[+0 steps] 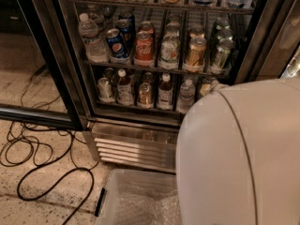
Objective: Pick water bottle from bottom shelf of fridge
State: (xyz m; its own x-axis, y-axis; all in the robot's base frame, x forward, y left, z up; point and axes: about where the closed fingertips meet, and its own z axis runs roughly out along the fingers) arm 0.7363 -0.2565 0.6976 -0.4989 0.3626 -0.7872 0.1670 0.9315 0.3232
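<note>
camera view | speckled floor point(28, 200) with black cables point(44, 175); clear bin point(136, 198) sat below fridge point(63, 74) grille | end effector was mostly out of view, grip could not be told; white arm housing point(243, 153) filled lower right | water bottle point(186, 96) stood on bottom shelf point(136, 108), just right of dark-liquid bottle point(164, 92), near housing edge
</note>
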